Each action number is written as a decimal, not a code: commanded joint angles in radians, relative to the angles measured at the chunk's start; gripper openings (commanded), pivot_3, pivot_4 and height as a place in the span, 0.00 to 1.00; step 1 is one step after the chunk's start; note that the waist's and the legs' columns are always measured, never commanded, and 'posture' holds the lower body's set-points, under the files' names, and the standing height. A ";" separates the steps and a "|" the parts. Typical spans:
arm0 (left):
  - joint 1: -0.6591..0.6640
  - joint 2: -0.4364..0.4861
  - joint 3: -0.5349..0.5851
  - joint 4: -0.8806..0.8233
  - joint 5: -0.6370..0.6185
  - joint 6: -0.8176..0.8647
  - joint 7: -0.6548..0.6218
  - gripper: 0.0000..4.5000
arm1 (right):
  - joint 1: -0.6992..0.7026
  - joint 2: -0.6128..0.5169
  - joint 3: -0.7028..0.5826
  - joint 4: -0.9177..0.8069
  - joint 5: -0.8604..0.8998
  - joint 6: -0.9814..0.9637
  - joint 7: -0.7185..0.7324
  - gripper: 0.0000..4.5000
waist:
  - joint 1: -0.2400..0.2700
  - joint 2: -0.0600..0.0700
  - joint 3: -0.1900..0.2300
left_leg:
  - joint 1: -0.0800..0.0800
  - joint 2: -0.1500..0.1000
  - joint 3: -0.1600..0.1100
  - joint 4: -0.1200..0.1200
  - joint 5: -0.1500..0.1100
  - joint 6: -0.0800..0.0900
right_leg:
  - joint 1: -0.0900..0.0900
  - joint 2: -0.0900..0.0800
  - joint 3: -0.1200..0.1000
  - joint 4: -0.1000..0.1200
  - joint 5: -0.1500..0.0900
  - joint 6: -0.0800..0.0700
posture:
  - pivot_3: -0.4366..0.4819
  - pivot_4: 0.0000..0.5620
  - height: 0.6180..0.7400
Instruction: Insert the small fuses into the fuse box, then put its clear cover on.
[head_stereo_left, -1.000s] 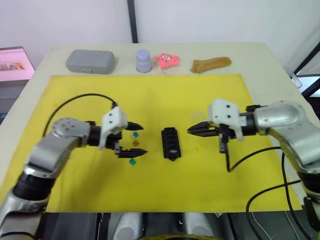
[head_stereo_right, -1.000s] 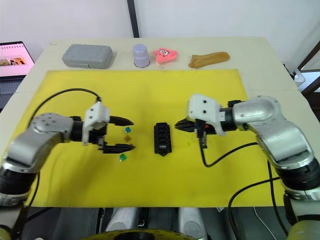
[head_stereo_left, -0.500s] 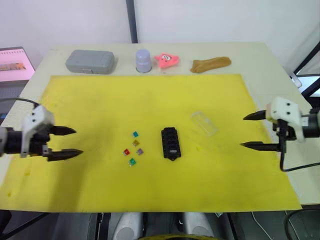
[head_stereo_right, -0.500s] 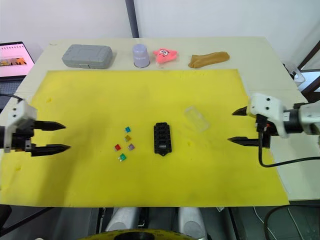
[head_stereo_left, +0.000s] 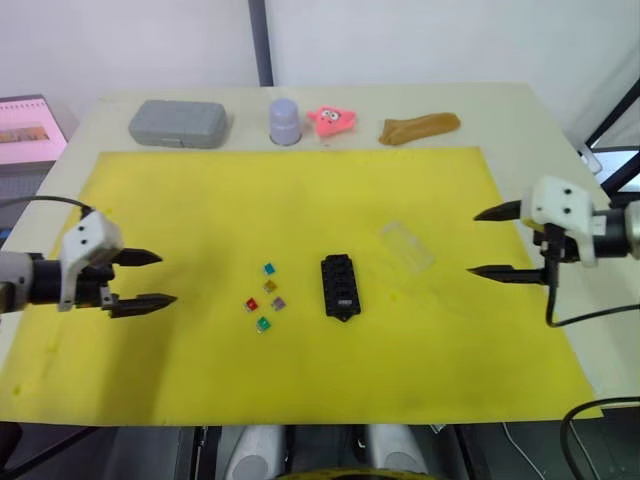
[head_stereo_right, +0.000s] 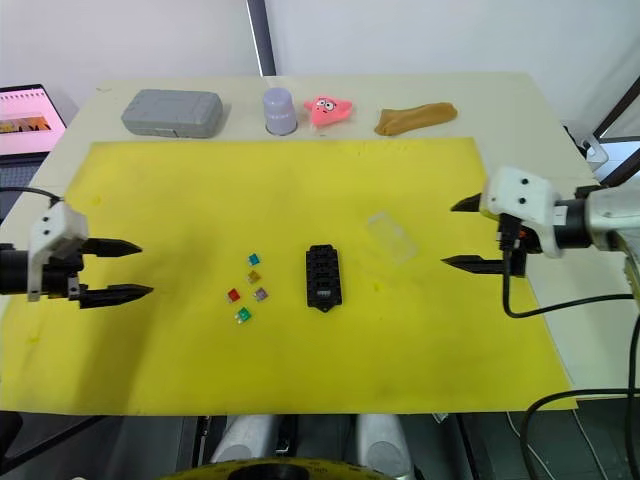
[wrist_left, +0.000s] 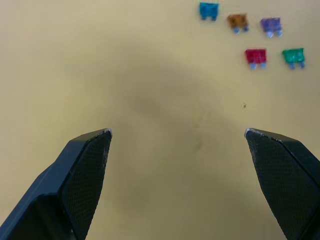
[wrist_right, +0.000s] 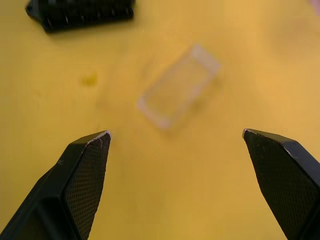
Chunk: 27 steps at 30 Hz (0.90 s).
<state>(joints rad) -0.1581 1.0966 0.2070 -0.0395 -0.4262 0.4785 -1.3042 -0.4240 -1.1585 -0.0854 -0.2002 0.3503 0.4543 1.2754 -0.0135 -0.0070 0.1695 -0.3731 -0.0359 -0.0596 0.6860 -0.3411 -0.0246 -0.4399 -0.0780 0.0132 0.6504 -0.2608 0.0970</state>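
Looking down from the head, the black fuse box (head_stereo_left: 340, 286) lies mid-mat on the yellow mat (head_stereo_left: 300, 200), five small fuses (head_stereo_left: 266, 297) just to its left, the clear cover (head_stereo_left: 407, 246) to its right. No writing is legible. Left gripper (head_stereo_left: 146, 279) and right gripper (head_stereo_left: 494, 243) hover spread wide, empty, well apart from them. The left wrist view shows teal, brown, purple, red and green fuses beyond its fingers (wrist_left: 85, 170). The right wrist view shows the cover between and ahead of its fingers (wrist_right: 85, 170).

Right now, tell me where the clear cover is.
The clear cover lies flat on the yellow mat, on the robot's right, between the fuse box and the open right gripper, touching neither.
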 joint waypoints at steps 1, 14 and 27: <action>-0.073 -0.027 -0.061 -0.028 -0.027 0.059 0.000 1.00 | -0.092 0.049 0.046 -0.081 0.045 0.058 -0.019 0.99 | 0.000 0.000 0.000 | 0.000 0.000 0.000 0.000 0.001 -0.001 | 0.000 0.000 0.000 0.000 0.000 0.000 | 0.48 0.27 1.00; -0.416 -0.257 -0.244 0.246 -0.192 0.604 0.001 1.00 | -0.248 0.277 0.242 -0.273 0.101 0.215 -0.099 0.99 | -0.003 -0.001 0.000 | -0.002 -0.002 -0.001 0.005 0.002 -0.003 | -0.001 0.001 -0.001 0.003 0.000 0.000 | 0.48 0.27 1.00; -0.500 -0.311 -0.297 0.365 -0.189 0.674 -0.031 1.00 | -0.218 0.271 0.236 -0.319 0.118 0.241 -0.140 0.99 | 0.001 -0.001 0.000 | -0.002 -0.002 -0.001 0.009 0.001 -0.003 | 0.000 -0.001 -0.001 0.006 0.000 0.000 | 0.48 0.27 1.00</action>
<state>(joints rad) -0.6641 0.7690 -0.0877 0.3653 -0.5987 1.1437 -1.3068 -0.6371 -0.8798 0.1800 -0.4864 0.4557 0.6932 1.1421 -0.0122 -0.0082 0.1691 -0.3756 -0.0380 -0.0610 0.6948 -0.3397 -0.0272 -0.4403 -0.0786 0.0125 0.6559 -0.2607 0.0971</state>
